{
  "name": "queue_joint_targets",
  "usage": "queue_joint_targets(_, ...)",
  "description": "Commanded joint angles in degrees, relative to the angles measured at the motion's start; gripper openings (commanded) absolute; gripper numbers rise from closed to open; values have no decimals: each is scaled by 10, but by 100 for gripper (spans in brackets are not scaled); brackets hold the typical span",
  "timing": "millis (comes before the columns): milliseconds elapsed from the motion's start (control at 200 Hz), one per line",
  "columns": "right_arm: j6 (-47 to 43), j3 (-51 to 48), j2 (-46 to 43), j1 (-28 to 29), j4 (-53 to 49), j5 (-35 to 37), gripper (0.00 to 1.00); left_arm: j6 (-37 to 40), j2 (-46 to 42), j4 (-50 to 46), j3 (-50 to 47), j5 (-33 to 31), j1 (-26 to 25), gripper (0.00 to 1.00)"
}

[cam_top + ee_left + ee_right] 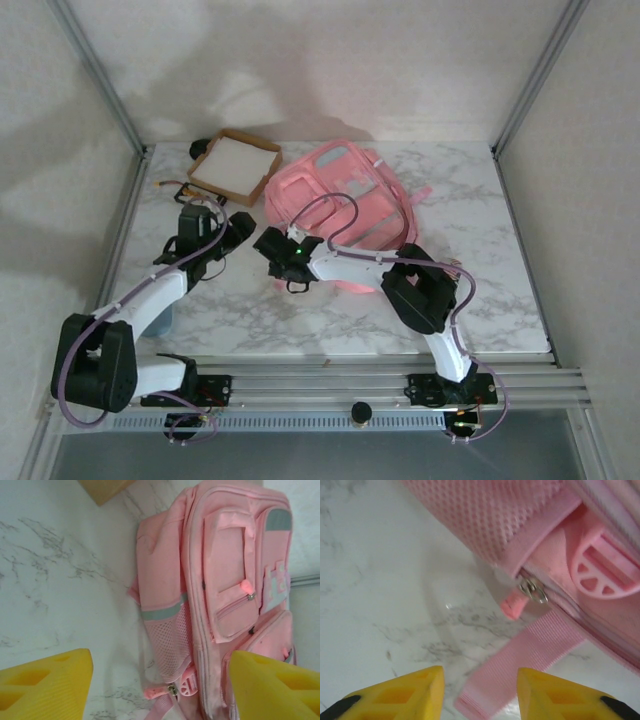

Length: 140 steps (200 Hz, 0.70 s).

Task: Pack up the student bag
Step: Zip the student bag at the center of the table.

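Observation:
The student bag [345, 190], a large pink backpack, lies flat on the marble table with its front pockets up. My left gripper [238, 232] hovers just left of its near corner. In the left wrist view this gripper [161, 655] is open wide, its yellow fingers [47, 685] framing the bag's mesh side pocket [167, 630] and a pink zipper pull [157, 693]. My right gripper [273, 244] sits at the same corner. It is open [480, 672] over a loose pink strap end [520, 665], and the zipper pull [514, 605] lies just beyond the fingertips. Nothing is held.
A shallow tan cardboard tray [236, 166] with a white inside stands at the back left, with a dark object [204, 148] behind it. A small orange and black item [178, 189] lies left of the tray. A pink plastic buckle [605, 570] sits by the zipper.

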Motion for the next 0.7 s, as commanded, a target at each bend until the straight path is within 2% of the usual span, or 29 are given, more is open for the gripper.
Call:
queue_joint_targets(0, 22, 33, 18, 4, -27, 57, 42, -15, -16, 22, -12, 3, 8, 72)
queue_joint_targets(240, 34, 98, 77, -1, -95, 88, 44, -19, -12, 27, -19, 4, 17, 73)
queue_joint_targets(696, 30, 95, 129, -28, -79, 97, 42, -30, 5, 49, -32, 10, 18, 75)
